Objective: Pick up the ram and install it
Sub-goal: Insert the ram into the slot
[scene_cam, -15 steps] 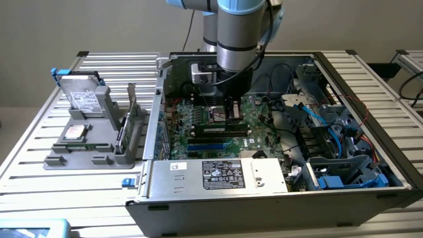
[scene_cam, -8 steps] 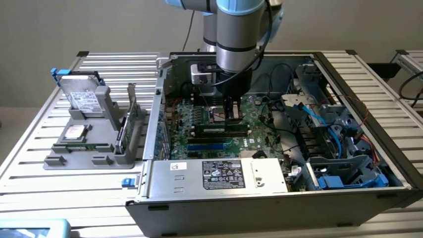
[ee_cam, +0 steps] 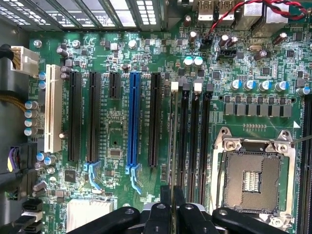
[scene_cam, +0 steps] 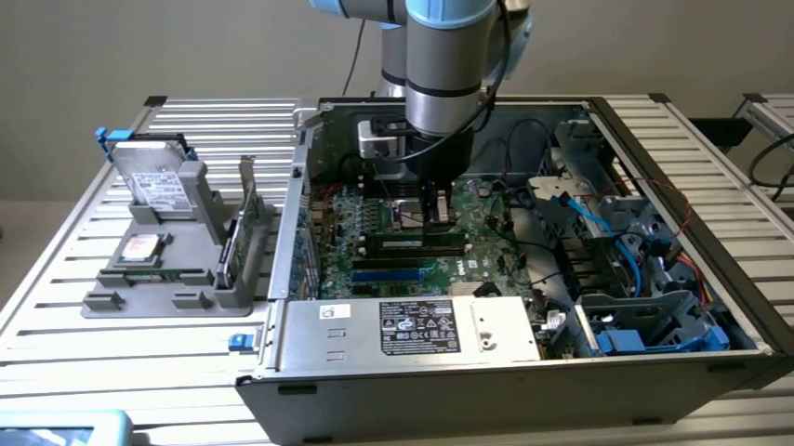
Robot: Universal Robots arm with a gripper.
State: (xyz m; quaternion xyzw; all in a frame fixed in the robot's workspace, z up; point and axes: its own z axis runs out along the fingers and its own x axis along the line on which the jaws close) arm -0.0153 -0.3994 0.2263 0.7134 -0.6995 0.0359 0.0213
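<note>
The ram [scene_cam: 416, 244] is a thin dark-green stick with a small white label, standing on edge along a memory slot of the motherboard [scene_cam: 372, 269] inside the open computer case. My gripper [scene_cam: 432, 221] reaches straight down onto its top edge, shut on it. In the wrist view the ram's edge [ee_cam: 172, 146] is a thin line running along the slot with the white clip [ee_cam: 174, 87], and both black fingers [ee_cam: 165, 209] pinch it, my gripper [ee_cam: 171, 210] sitting over it. How deep the ram sits in the slot cannot be told.
Three empty black memory slots [ee_cam: 195, 136] lie beside the ram, then the open CPU socket [ee_cam: 253, 175]. A blue card slot [ee_cam: 132, 117] is on the other side. The silver power supply [scene_cam: 410, 327] and cables [scene_cam: 583, 232] crowd the case. A grey holder [scene_cam: 174, 269] with a hard drive [scene_cam: 155, 181] stands at the exterior view's left.
</note>
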